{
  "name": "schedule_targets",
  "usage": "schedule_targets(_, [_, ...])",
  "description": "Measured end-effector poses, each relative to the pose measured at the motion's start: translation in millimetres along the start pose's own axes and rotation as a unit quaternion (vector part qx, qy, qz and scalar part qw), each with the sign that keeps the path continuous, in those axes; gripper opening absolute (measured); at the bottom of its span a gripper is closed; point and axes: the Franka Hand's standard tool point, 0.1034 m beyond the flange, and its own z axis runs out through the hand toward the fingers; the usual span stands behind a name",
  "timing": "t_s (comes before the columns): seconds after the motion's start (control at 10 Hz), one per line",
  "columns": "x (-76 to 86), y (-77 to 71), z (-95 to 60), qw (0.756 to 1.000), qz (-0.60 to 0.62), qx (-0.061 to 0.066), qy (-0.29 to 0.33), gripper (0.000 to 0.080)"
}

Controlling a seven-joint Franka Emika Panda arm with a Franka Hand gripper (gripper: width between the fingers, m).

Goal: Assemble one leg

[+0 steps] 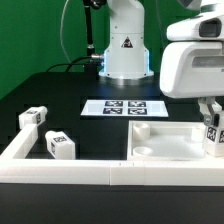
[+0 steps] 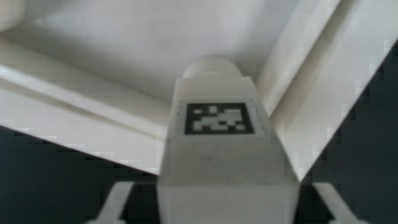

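Note:
My gripper [image 1: 212, 122] is at the exterior view's right, shut on a leg [image 1: 213, 133], a chunky white block with a square tag. It holds the leg upright over the right end of the large flat white panel [image 1: 160, 141] with raised rim. In the wrist view the leg [image 2: 219, 120] fills the middle, its tag facing the camera, with my gripper [image 2: 221, 200] around its near end and a finger [image 2: 125, 198] at each side. The panel's flat inside lies beyond the leg's tip. Two more legs [image 1: 33, 118] [image 1: 60, 145] lie at the left.
The marker board [image 1: 122, 107] lies flat behind the panel. The robot base [image 1: 125, 50] stands at the back. A low white wall [image 1: 70, 168] runs along the table's front and left side.

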Motion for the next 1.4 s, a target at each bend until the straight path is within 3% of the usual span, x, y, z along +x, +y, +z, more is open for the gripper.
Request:
schedule_targets(0.3, [0.2, -4.9, 1.0, 0.978, 0.206, 0.007, 0.020, 0.0291])
schedule_targets(0.6, [-2.2, -0.8, 2.0, 0.916, 0.401, 0.012, 0.018, 0.0291])
schedule_targets(0.9, [-2.7, 0.0, 2.4, 0.838, 0.546, 0.004, -0.003, 0.0291])
schedule_targets(1.1, [-3.0, 0.4, 2.4, 0.822, 0.569, 0.005, -0.004, 0.0291])
schedule_targets(1.2, [-3.3, 0.1, 2.9, 0.827, 0.562, 0.005, -0.005, 0.0388])
schedule_targets(1.3, [-3.3, -0.1, 2.7, 0.836, 0.548, 0.004, -0.006, 0.0388])
schedule_targets(1.4, [-3.1, -3.1, 1.7, 0.842, 0.539, 0.002, -0.012, 0.0559])
